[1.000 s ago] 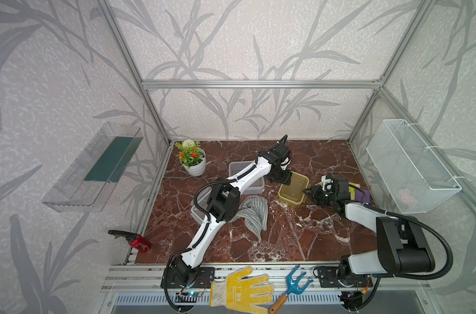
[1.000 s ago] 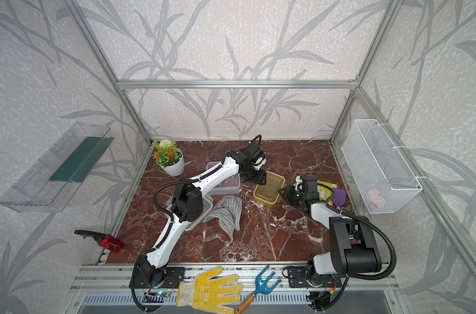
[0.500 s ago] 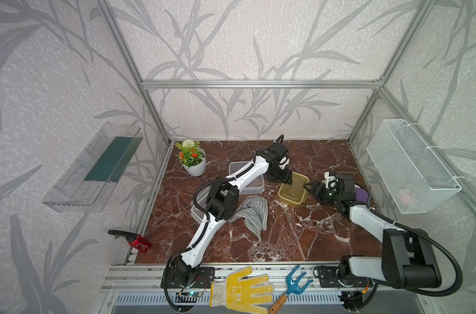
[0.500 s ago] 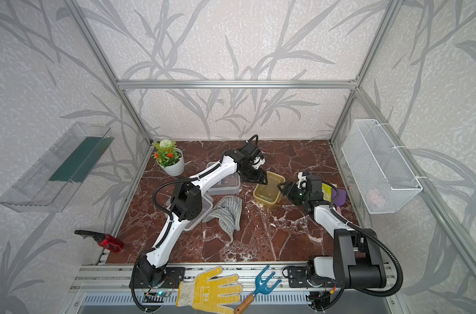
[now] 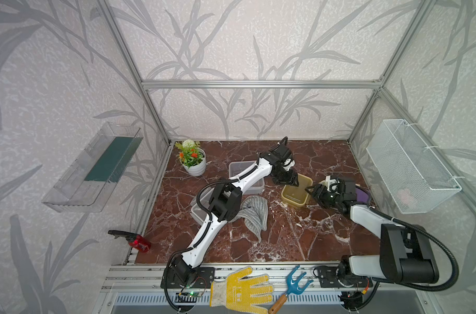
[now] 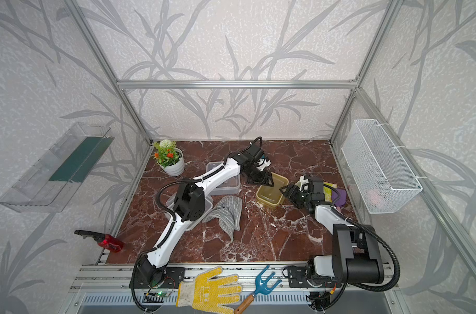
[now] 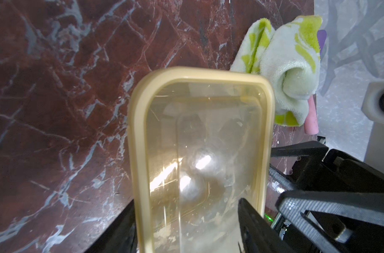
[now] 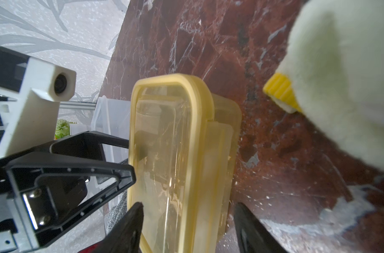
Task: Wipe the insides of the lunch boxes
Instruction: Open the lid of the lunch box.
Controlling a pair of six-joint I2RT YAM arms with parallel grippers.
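The amber box [image 7: 200, 122] looks light, stiff and slick, best pinched across its short walls; the left gripper [image 7: 186, 203] straddles it, grip unclear, and the right gripper [image 8: 187, 206] gapes.

The amber lunch box [image 7: 200, 153] sits open on the red marble [image 7: 55, 98], with the left gripper [image 7: 184, 214] spread either side of its end. A green-and-white towel [image 7: 292, 65] lies just to its right, and the right gripper [image 7: 278, 175] is alongside.
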